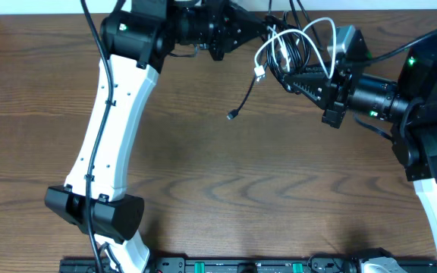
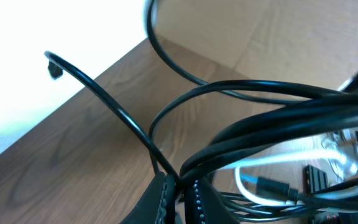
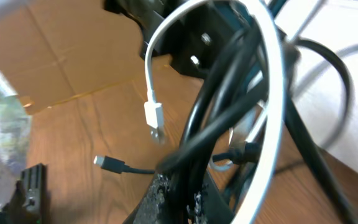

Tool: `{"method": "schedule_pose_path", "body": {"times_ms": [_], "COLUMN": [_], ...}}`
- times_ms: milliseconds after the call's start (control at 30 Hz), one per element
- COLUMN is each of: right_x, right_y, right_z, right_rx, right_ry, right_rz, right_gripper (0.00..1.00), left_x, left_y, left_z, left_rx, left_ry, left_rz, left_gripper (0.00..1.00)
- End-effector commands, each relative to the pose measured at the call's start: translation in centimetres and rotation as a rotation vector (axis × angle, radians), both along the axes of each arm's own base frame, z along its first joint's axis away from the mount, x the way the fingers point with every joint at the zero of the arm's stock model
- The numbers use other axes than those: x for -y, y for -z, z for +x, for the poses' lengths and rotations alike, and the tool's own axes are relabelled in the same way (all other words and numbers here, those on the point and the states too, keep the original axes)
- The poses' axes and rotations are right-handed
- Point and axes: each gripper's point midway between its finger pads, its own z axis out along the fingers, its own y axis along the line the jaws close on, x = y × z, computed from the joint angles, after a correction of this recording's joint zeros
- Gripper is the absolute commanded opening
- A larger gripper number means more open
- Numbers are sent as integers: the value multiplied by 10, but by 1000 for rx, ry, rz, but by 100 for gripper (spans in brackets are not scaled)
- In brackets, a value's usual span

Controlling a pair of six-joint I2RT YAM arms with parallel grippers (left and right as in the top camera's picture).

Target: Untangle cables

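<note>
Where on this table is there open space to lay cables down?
Freest: middle of the brown wooden table, between the left arm's white link and the right arm, below the black plug. Also left of that link. Crowded: top centre, where left gripper and right gripper hold the black-and-white cable tangle.

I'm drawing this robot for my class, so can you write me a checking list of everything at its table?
Surface: dark brown wooden table, no marks seen.
Job's things: long thin black cord and shorter thin white cord, looped together between the two arms; a black plug and a white plug stick out.
Clutter: nothing seen.
Grippers: left fingers and right fingers are each closed on the black cord.
Cables: thick black wiring runs along the white left arm.
Surroundings: black rail along the near table edge; a pale area lies beyond the far edge.
</note>
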Motion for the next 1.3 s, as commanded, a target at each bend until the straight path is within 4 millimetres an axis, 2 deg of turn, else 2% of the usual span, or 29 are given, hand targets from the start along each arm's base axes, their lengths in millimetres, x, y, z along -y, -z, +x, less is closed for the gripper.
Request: {"method": "schedule_pose_path", "body": {"times_ms": [0, 133, 300, 400, 467, 867, 1100, 1267], "right_x": [12, 27, 47, 51, 50, 22, 15, 13], "right_y": [2, 8, 14, 17, 17, 1, -5, -7], "right_z": [9, 19, 29, 29, 28, 5, -2, -1], "right_rx": [-12, -31, -55, -66, -67, -16, 3, 15], "right_ry": [82, 156, 236, 245, 239, 49, -5, -8], "right_rz": [-21, -39, -55, -62, -63, -1, 18, 18], "right_gripper": [1, 1, 1, 1, 1, 1, 1, 1], "left_x": [-38, -72, -107, -119, -119, -75, -52, -25], "left_y": [5, 5, -9, -23, -30, -36, -23, -14], "left_z": [32, 47, 49, 42, 36, 3, -1, -10], "left_rx": [-32, -62, -38, -8, 2, -15, -43, -70], "left_ry": [-164, -253, -329, -354, -353, -170, -114, -47], "left_rz": [25, 12, 5, -1, -3, -47, -37, -32], "left_gripper": [10, 10, 10, 10, 11, 15, 17, 17]}}
